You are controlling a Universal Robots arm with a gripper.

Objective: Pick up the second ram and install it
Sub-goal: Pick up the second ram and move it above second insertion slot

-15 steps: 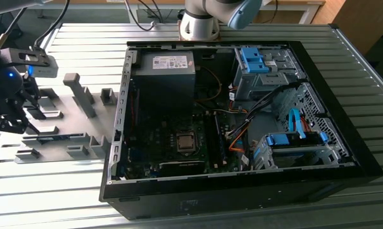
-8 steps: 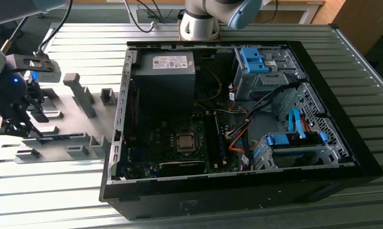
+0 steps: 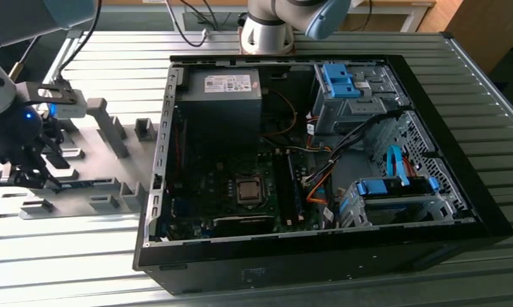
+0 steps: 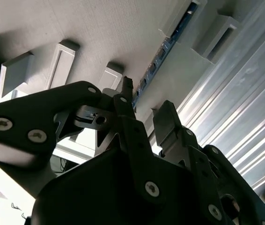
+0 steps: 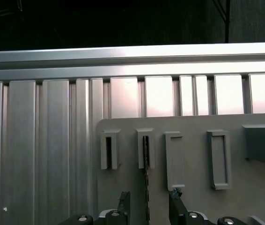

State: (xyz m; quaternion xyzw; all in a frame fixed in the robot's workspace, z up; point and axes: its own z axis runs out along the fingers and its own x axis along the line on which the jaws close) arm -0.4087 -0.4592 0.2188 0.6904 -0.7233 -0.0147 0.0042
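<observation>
You're hovering the fingers (image 5: 175,206) open astride the second ram (image 5: 146,178), not touching it, while it's standing on edge in the grey holder (image 5: 193,187) at the exterior view's left; likely light, stiff and fragile, so pinch its flat faces.

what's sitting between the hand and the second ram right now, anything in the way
Nothing visible. In the first wrist view the open hand has a finger on each side of the second ram, which stands on edge in a grey holder block, with clear gaps on both sides.
</observation>
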